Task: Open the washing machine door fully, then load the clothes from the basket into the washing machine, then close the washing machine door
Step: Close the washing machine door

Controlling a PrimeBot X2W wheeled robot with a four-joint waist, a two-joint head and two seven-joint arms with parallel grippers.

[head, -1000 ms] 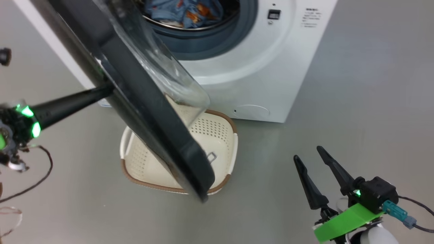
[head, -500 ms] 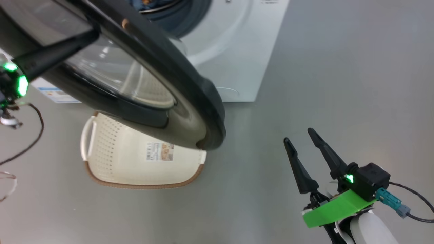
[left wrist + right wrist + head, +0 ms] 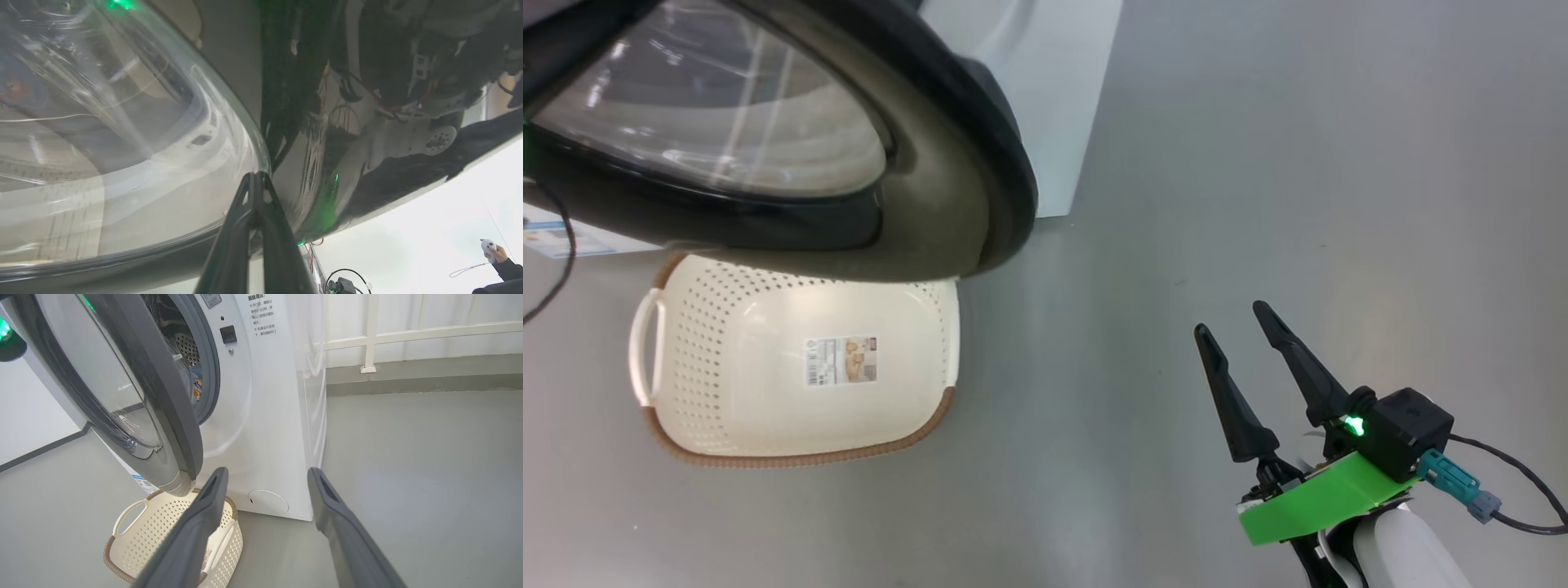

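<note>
Door [image 3: 947,188]: glossy black ring, bulging clear glass

L gripper [image 3: 256,178] tips together at washer door [image 3: 122,134] glass-ring edge

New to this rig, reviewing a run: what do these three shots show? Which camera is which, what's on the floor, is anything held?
This is a wheeled, two-armed robot in front of a washing machine. The head view looks down from the robot's head. There the washing machine door, partly open, hangs over an empty basket on the grey floor. The right gripper hovers at the lower right, open and holding nothing. The right wrist view looks along that gripper at the machine, and a bit of the clothes shows inside the drum. The left wrist view looks along the left gripper, which is shut with its tips at the door's front. It seems to be pushing the door and grips nothing. A person's hand with a small controller shows at that view's lower right.
</note>
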